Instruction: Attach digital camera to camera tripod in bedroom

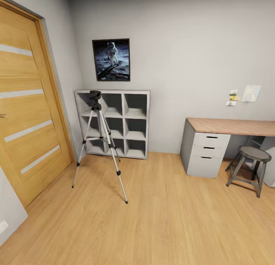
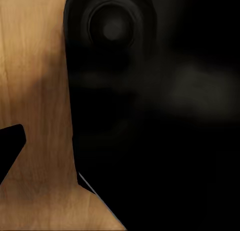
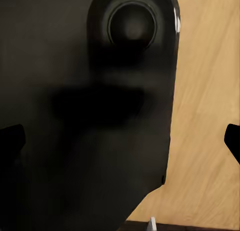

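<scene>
Head view: camera tripod (image 1: 100, 142) upright before shelf (image 1: 114, 122).

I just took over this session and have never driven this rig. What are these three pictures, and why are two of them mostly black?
The big picture comes from the camera on the robot's head. It looks into a bedroom corner: the camera tripod stands on the wood floor in front of a grey cube shelf, with an oak door to the left and a desk with a stool to the right. An astronaut poster hangs above the shelf.

The two dark pictures come from cameras on the arms, looking along each hand. A dark body with a round part fills much of each, too close to identify. The black tips at the edges look like fingers, with floor beyond. I cannot tell whether either hand is open, or holds anything.
</scene>
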{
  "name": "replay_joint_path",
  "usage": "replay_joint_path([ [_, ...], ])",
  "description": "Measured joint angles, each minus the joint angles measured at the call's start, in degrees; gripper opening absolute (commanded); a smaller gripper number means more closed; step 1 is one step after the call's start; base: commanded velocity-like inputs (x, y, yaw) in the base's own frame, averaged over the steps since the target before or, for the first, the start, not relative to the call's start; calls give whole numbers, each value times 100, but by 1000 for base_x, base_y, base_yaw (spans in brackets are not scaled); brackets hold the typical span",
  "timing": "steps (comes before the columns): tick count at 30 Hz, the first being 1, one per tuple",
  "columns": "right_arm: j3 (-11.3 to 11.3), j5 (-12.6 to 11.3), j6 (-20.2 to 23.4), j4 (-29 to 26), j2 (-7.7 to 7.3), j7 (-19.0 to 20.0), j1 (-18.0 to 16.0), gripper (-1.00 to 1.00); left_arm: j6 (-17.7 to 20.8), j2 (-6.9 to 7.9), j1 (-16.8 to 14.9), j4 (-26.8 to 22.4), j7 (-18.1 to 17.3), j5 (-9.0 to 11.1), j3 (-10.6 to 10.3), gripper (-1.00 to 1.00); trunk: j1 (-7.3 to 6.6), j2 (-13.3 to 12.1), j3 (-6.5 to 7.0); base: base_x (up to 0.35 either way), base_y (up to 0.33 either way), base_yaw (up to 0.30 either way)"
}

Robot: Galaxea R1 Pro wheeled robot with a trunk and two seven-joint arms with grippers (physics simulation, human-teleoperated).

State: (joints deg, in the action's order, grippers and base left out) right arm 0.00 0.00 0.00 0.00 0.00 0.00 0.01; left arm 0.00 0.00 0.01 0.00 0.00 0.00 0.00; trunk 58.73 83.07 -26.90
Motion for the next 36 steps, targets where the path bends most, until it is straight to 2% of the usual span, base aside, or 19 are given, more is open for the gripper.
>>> replay_joint_path([
  [5,4,-14,33,-89,-160,2,-1,100,5,-8,159,-103,-3,16,10,100,0,-1,1,0,0,0],
  [10,-40,-20,-32,-200,-307,20,-1,100,-7,50,226,-114,-1,16,14,100,0,-1,2,0,0,0],
  [18,-229,-23,-245,-460,-346,41,-1,100,-8,123,238,-119,1,16,30,100,0,-1,1,0,0,-87],
  [22,-346,-23,-271,-589,-352,47,-1,100,-8,172,240,-119,2,16,32,100,0,-1,1,39,0,-276],
  [36,-743,-19,-276,-621,-353,33,-2,100,-2,176,240,-120,0,16,33,100,-1,0,1,126,0,-297],
])
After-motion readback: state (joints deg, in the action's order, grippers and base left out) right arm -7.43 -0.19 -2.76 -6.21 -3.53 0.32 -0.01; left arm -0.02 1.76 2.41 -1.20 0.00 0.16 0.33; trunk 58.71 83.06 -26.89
